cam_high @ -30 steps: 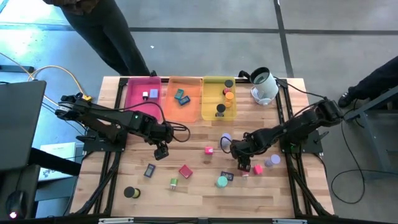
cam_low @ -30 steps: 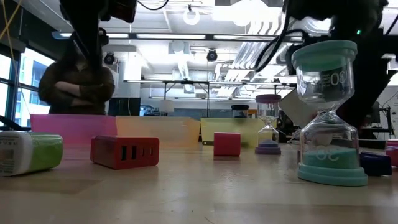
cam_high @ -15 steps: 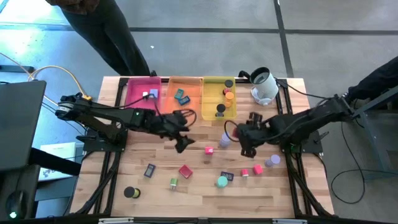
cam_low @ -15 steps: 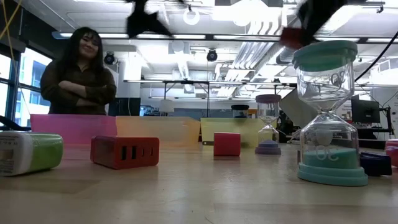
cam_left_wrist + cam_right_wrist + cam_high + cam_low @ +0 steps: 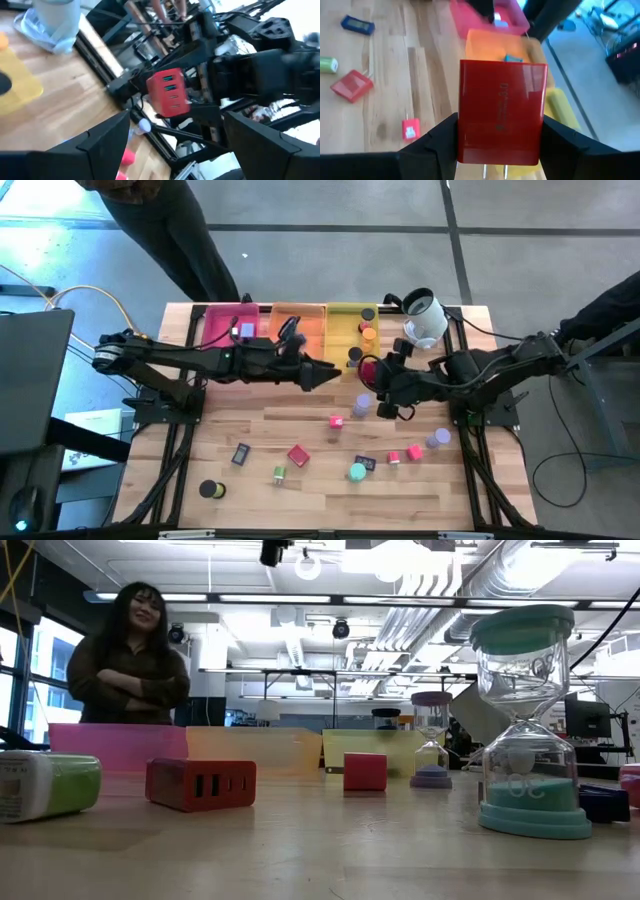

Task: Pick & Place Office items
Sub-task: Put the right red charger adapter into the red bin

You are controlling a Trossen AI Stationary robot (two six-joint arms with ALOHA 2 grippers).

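Presently the right gripper (image 5: pixel 500 165) holds a red charger block (image 5: pixel 501 111) between its two fingers, raised above the table (image 5: pixel 300 415) near the middle of the far half, just short of the yellow tray (image 5: pixel 343 342). The left wrist view shows the same red block clamped in the opposing arm's jaws. The left gripper (image 5: pixel 327 375) reaches toward it with fingers spread wide and nothing between them; the two tips stand far apart.

Judgement: this appears to be either a hand-over between arms or a carry toward the trays, which one I cannot tell.

Pink tray (image 5: pixel 228 327), orange tray (image 5: pixel 296 345) and yellow tray already hold pieces. Other items lie loose on the near half, among them a second red block (image 5: pixel 298 455), a teal hourglass (image 5: pixel 356 471) and a pink cube (image 5: pixel 335 421).

Next move calls for steady alignment over the chosen tray, or between the waiting fingers, before release.
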